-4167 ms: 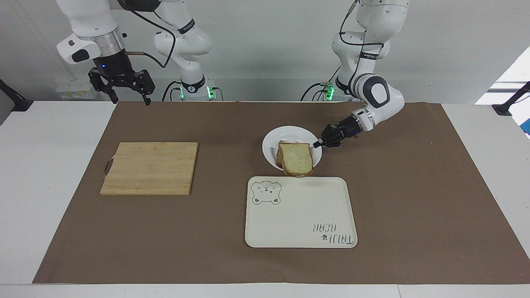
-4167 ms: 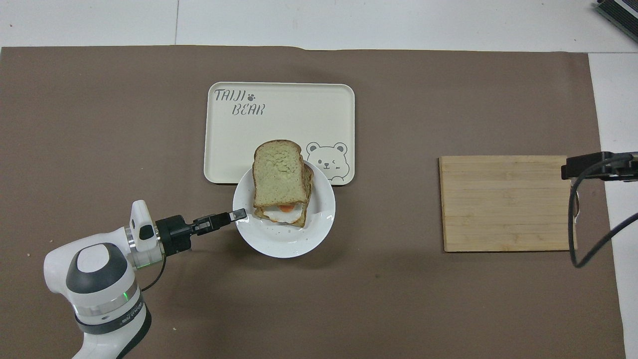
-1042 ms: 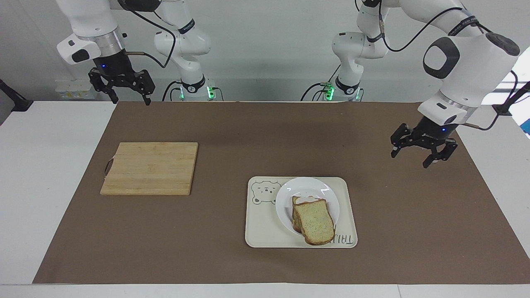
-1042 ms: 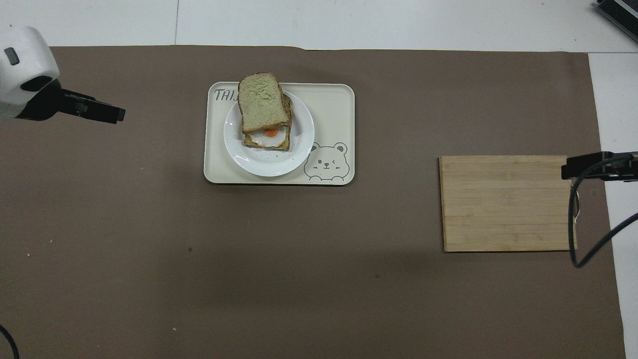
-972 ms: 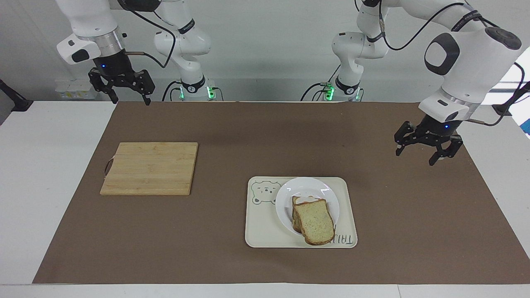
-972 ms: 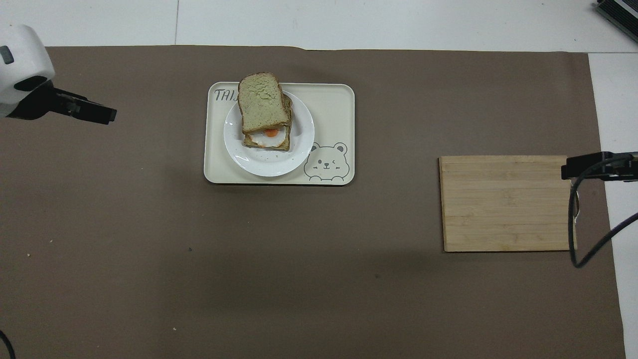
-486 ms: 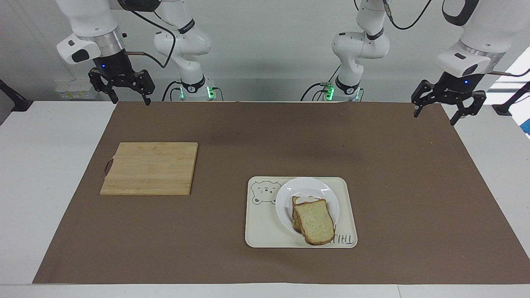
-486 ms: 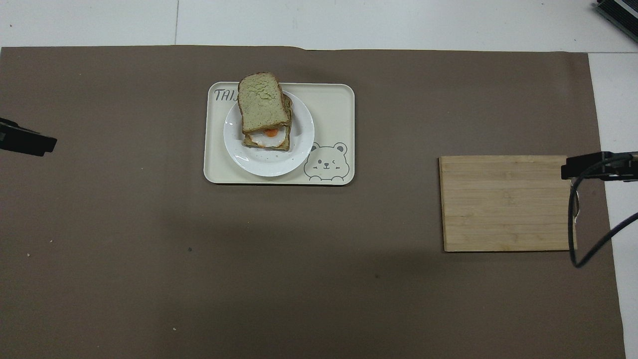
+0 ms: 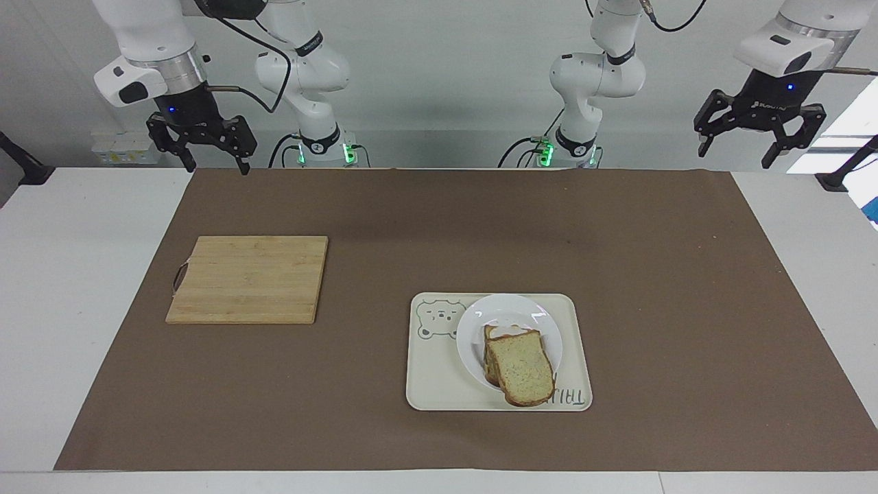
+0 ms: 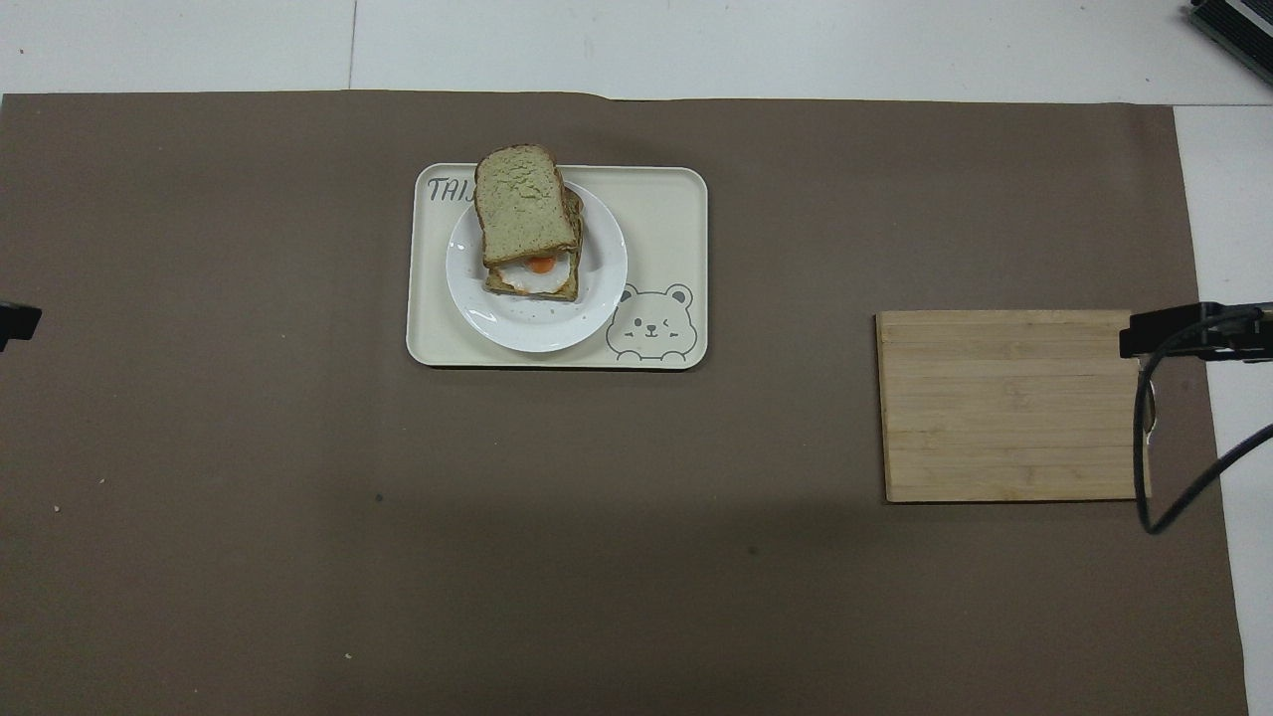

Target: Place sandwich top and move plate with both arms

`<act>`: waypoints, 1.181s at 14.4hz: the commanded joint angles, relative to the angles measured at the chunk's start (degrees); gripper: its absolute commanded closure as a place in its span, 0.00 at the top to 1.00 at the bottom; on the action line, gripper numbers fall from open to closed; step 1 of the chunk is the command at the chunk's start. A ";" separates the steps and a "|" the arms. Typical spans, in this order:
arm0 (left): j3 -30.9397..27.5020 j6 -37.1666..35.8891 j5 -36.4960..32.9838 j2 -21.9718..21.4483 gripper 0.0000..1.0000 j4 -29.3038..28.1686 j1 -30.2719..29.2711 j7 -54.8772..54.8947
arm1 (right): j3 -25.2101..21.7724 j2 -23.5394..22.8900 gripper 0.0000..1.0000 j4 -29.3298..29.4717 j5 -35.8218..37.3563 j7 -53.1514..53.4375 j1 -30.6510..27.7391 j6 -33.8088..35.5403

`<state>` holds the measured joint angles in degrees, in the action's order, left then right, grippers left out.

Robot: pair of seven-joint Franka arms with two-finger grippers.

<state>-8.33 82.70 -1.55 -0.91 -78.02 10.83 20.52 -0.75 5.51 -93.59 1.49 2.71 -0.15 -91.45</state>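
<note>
With the top (image 9: pixel 523 368) resting on the egg slice, the plate (image 9: pixel 473 343) sits on the tray (image 9: pixel 439 391), toward the left arm's end

Glossy and rigid, the plate slides; grip its rim from 2 sides, since the soft bread sits loose. Left gripper (image 9: pixel 758 140) has risen from near the tray; right gripper (image 9: pixel 202 154) waits over the mat's right edge; both released
</note>
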 commanded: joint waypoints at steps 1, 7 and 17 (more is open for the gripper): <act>0.77 -1.40 -1.17 -2.17 1.00 -2.05 -0.28 -5.03 | 0.04 0.56 1.00 -0.54 0.18 -1.39 -0.20 0.48; 2.61 -3.07 -0.29 -1.81 1.00 -1.52 -3.62 -6.20 | 0.04 0.56 1.00 -0.54 0.18 -1.39 -0.20 0.48; 9.65 -5.80 1.02 -2.69 1.00 -1.87 -8.99 -11.73 | 0.04 0.56 1.00 -0.54 0.18 -1.39 -0.20 0.48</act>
<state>0.44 77.66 -1.18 -2.38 -78.74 3.15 9.47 -0.74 5.51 -93.59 1.49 2.71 -0.15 -91.45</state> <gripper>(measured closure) 0.000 0.000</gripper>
